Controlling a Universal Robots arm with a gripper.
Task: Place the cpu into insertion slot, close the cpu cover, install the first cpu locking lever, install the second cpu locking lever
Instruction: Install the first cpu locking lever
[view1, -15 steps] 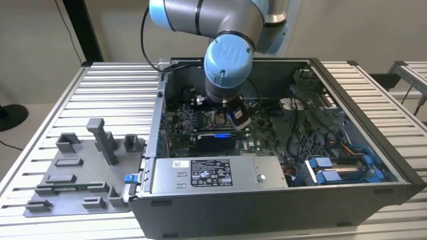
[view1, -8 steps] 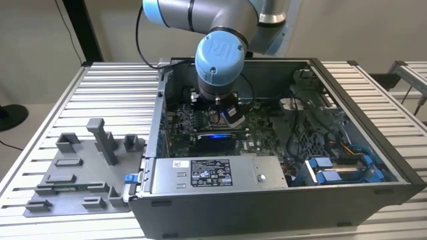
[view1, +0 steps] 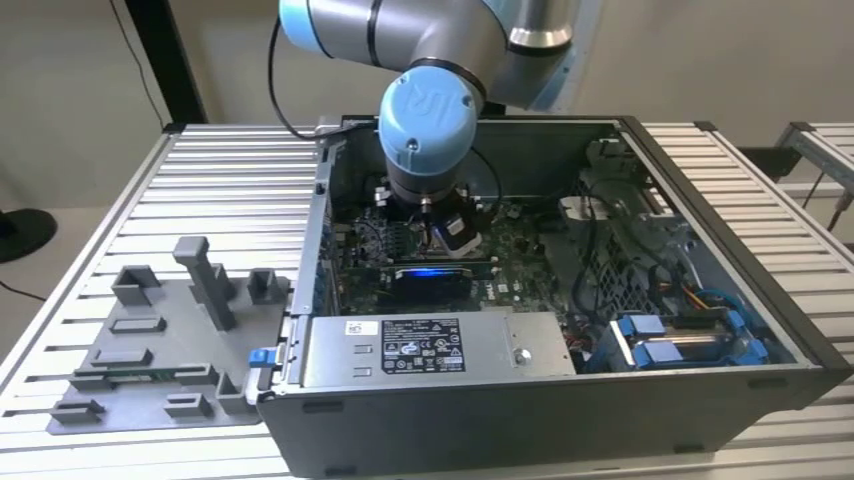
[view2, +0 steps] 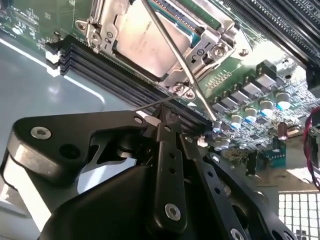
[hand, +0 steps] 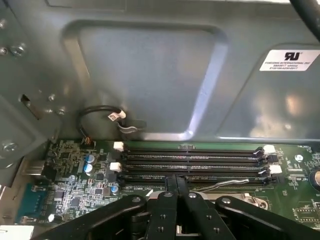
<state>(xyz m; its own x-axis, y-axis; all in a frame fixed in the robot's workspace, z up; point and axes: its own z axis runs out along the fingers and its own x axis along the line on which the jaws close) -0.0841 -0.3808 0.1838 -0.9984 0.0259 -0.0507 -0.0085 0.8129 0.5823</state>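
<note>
arm's down inside the open pc case (view1: 747, 290). gripper (view2: 167, 120) fingers are pressed together, tip right at the end of a thin lever wire (hand: 225, 184) beside the memory slots (hand: 190, 157); can't tell if the wire is actually pinched. cpu (view2: 150, 45) sits in the insertion slot (view2: 184, 21), cpu cover (view2: 218, 36) down over its edges. a long lever rod (view2: 180, 55) crosses diagonally above the chip.

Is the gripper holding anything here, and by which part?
Nothing seems held: the gripper is shut, its tip beside a thin locking lever.
</note>
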